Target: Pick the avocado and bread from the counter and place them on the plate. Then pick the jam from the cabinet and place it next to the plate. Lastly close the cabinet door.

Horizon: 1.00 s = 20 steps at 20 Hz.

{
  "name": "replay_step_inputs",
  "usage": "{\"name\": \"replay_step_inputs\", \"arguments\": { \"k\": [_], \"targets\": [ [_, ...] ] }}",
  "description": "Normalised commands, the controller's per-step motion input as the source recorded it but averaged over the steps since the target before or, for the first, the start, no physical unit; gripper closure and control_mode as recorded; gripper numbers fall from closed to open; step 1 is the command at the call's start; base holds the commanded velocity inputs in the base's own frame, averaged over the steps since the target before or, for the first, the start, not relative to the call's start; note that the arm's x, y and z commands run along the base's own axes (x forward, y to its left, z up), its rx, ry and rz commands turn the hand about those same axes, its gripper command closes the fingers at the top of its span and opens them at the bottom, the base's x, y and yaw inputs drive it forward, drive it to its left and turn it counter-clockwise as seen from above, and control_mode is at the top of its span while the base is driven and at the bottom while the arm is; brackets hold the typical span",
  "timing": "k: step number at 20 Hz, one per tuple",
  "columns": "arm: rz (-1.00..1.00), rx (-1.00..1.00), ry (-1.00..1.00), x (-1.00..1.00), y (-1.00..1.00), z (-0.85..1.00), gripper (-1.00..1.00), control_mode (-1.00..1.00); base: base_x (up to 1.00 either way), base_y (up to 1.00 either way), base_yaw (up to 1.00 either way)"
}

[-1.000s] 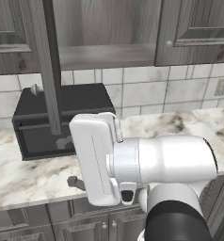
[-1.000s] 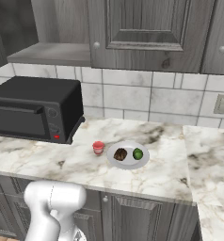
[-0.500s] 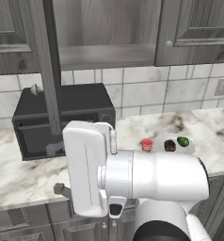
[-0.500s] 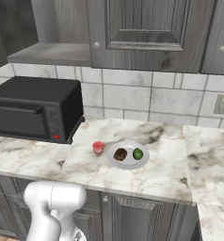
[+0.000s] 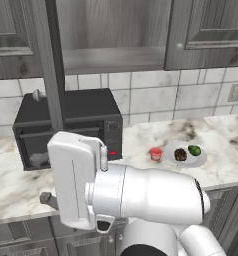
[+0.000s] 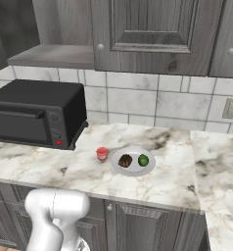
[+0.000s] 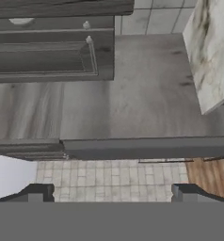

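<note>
The white plate (image 6: 133,168) lies on the marble counter (image 6: 177,176) with the brown bread (image 6: 125,160) and the green avocado (image 6: 143,160) on it side by side. From the left side, the plate (image 5: 187,161), the bread (image 5: 180,154) and the avocado (image 5: 194,150) are in the same arrangement. The pink jam (image 6: 103,154) jar stands on the counter just left of the plate, and the jam (image 5: 156,153) is close to the rim there too. The cabinet door (image 5: 51,60) stands open, edge-on. My gripper (image 7: 112,195) is open and empty, above counter height in front of the microwave, far from the plate.
A black microwave (image 6: 37,117) sits on the counter left of the jam, under the open cabinet's bare shelf (image 5: 113,60). My white arm (image 5: 141,192) bulks across the foreground. A tiled wall and a counter edge (image 7: 210,47) appear in the hand view.
My hand has swung down and to the left in the left base view, uncovering the jam and the plate. The plate, the foods and the jar have not moved.
</note>
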Motion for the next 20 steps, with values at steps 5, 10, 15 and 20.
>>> {"name": "replay_step_inputs", "arguments": {
  "k": [5,10,15,20],
  "targets": [
    [-0.08,0.0,-0.02,0.0,0.09,0.14,-1.0,-1.0,0.0,0.0,0.0],
    [-0.15,0.04,0.0,0.05,0.21,0.09,-1.0,-1.0,0.0,0.0,0.0],
    [-0.16,0.08,0.0,0.02,0.24,0.05,-1.0,-1.0,0.0,0.0,0.0],
    [-0.17,0.04,0.01,0.21,0.11,0.01,-1.0,-1.0,0.0,0.0,0.0]
  ]
}}
